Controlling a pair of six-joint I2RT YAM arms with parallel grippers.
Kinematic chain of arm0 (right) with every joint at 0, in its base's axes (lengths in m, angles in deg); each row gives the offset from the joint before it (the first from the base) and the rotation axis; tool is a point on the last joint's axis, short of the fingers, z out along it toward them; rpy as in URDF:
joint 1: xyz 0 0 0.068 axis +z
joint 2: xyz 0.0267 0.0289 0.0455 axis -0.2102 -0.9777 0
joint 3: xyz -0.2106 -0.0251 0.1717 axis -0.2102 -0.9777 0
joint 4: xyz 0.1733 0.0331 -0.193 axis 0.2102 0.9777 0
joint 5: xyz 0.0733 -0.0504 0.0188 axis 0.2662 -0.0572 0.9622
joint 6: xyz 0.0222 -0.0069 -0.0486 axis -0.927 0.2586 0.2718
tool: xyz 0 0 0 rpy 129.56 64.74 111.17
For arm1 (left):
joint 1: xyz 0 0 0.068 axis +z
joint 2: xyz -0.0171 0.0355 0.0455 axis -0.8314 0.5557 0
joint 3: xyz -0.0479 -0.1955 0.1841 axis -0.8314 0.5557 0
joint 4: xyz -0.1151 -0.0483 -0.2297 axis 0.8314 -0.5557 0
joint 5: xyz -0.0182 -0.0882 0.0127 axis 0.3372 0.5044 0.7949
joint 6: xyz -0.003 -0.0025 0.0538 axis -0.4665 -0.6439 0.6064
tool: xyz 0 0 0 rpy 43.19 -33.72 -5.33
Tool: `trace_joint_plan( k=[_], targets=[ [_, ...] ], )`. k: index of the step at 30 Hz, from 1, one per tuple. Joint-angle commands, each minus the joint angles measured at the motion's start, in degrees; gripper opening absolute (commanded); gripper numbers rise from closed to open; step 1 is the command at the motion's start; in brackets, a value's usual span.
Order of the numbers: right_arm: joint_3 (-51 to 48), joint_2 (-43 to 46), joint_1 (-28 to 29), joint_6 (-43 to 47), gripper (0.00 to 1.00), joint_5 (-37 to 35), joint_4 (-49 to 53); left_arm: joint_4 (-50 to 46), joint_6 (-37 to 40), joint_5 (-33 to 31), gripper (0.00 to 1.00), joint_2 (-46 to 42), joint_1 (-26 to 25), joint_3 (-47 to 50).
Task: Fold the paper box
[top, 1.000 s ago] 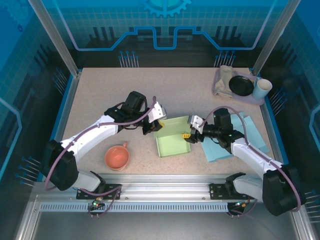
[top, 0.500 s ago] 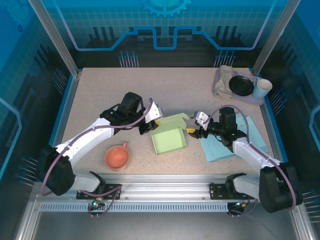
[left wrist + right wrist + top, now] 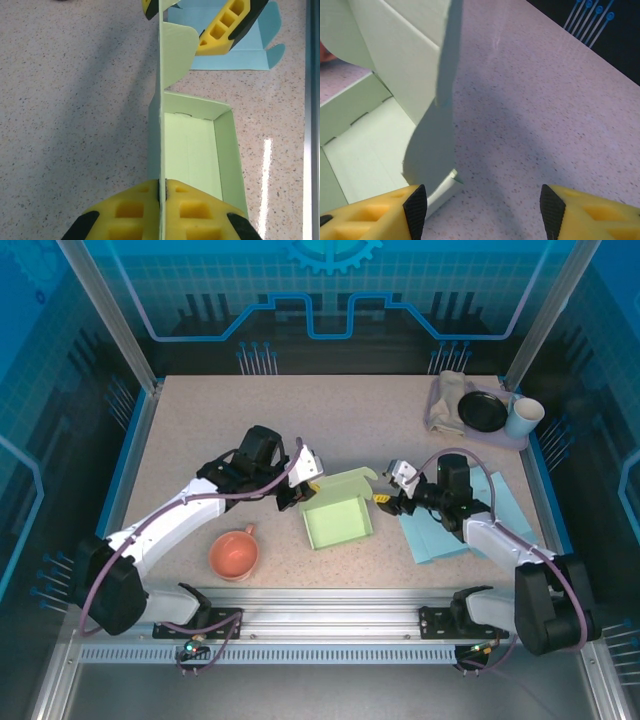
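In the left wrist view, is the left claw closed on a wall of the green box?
Yes, the left claw pinches the green box's upright wall between its pads.

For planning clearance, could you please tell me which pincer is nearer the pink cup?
Left. The left pincer is beyond-right of the pink cup; the right pincer lies past the green box.

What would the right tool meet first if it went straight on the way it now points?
Most likely the flap of the box, which stands just ahead of the right tool, inside its open gap. Beyond that lies table; depth is unclear.
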Motion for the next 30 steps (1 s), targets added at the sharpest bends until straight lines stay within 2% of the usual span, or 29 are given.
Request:
trace_joint_plan(
  k=[1, 12, 20, 24, 30],
  targets=[
    [0.89, -0.01, 1.23, 0.67, 0.64, 4.42, 0.25, 0.84, 0.49, 3.61, 0.0, -1.56, 0.48, 0.44],
    [2.31, 1.09, 4.25, 3.11, 0.64, 8.15, 4.42, 0.44, 0.32, 7.01, 0.0, -1.82, 0.19, 0.2],
    [2.9, 2.32, 4.95, 4.76, 0.61, 11.59, 6.98, -1.45, 1.02, 6.57, 0.0, -0.31, -2.06, -1.35],
    [3.21, 3.66, 4.88, 6.02, 0.63, 12.22, 9.35, -0.99, 0.99, 4.33, 0.0, -0.79, -1.99, -0.89],
    [1.91, 6.67, 3.08, 4.91, 0.64, 6.13, 8.33, 0.5, 0.66, -2.01, 0.0, -0.91, -1.57, 0.07]
  ],
)
